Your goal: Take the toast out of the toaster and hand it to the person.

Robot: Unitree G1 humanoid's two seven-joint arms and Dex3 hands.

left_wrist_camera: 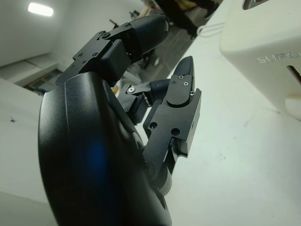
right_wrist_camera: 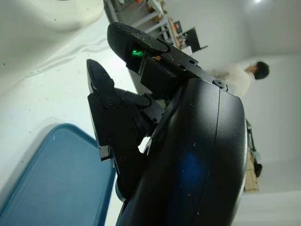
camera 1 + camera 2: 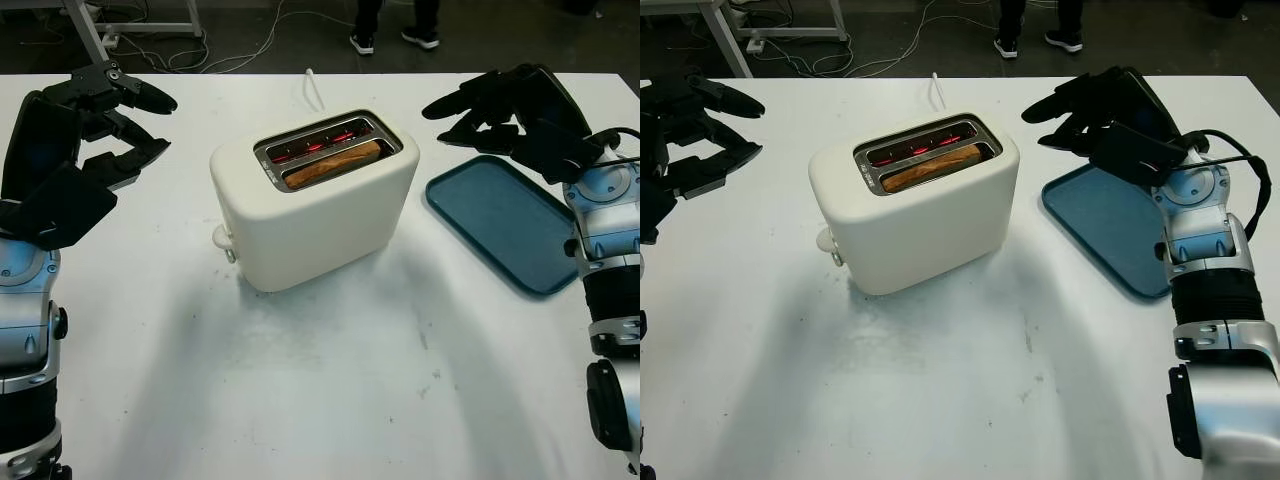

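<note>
I see a cream-coloured, rounded plastic two-slot toaster (image 3: 315, 200) standing in the middle of my white bench (image 3: 330, 400). One golden-brown slice of toast (image 3: 334, 163) sits upright in the slot nearer to me, its top edge just proud of the slot rim. The far slot glows red inside. A white cord (image 3: 312, 88) runs from behind the toaster towards the far edge of the bench.

My left robot hand (image 3: 105, 125), black with three fingers, hangs above the bench well to the left of the toaster, released and holding nothing, its fingers pointing towards the toaster. The toast lies to the right of this hand, well apart from it, with the toaster's near-left corner between them.

My right robot hand (image 3: 1095, 110) is on the other side, above the far end of a flat dark-blue rectangular plastic tray (image 3: 1110, 235) that lies on the bench just beside the toaster's right flank. This hand is also released and holds nothing, fingers pointing left towards the toaster. The toast lies to its left, near but not touching.

Beyond the far edge of the bench, a person's black shoes (image 3: 395, 40) stand on the dark floor (image 3: 250, 35).
</note>
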